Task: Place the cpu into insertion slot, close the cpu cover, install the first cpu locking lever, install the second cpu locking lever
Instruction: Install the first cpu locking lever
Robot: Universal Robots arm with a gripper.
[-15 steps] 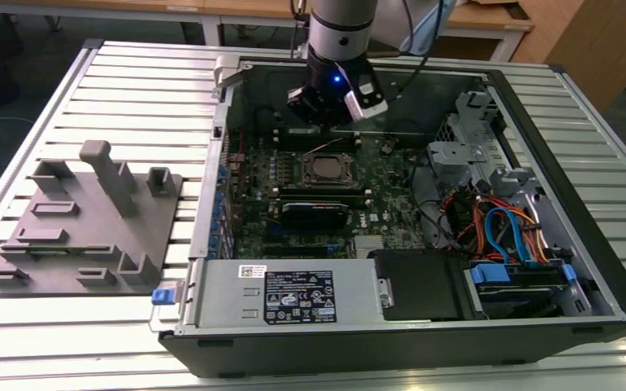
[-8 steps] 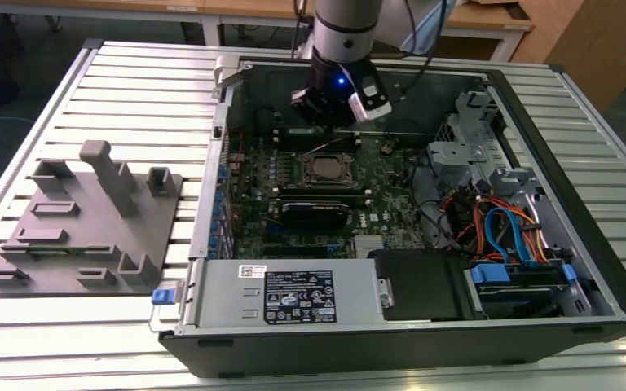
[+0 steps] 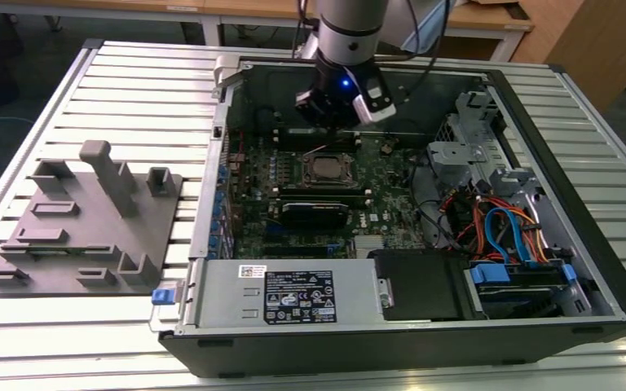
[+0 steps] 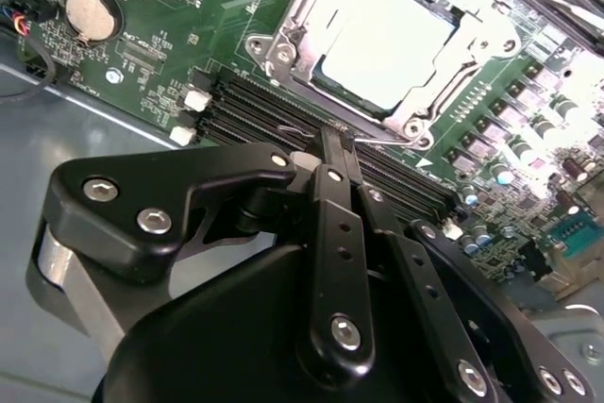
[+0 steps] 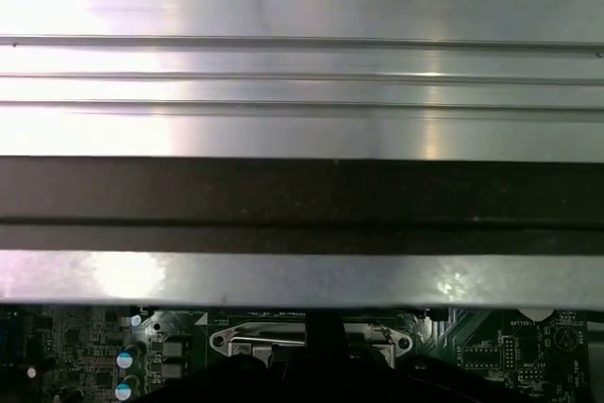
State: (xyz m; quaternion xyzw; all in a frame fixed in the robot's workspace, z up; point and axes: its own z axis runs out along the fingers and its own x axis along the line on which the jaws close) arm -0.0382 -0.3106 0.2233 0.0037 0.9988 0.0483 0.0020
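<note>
At board centre: cpu seated in insertion slot, pale top exposed. cpu cover lies flat around it, framing chip. Thin wire lever crosses socket's near edge, by memory slots. My gripper poised just beside that edge, fingers pressed together, nothing held. Surrounding: green motherboard, coin cell, open computer case.

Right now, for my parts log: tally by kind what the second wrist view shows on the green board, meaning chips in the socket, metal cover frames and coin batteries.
Pale silvery square cpu: 1
Thin silvery metal cpu cover frame: 1
Round silver coin battery: 1
Total: 3
</note>
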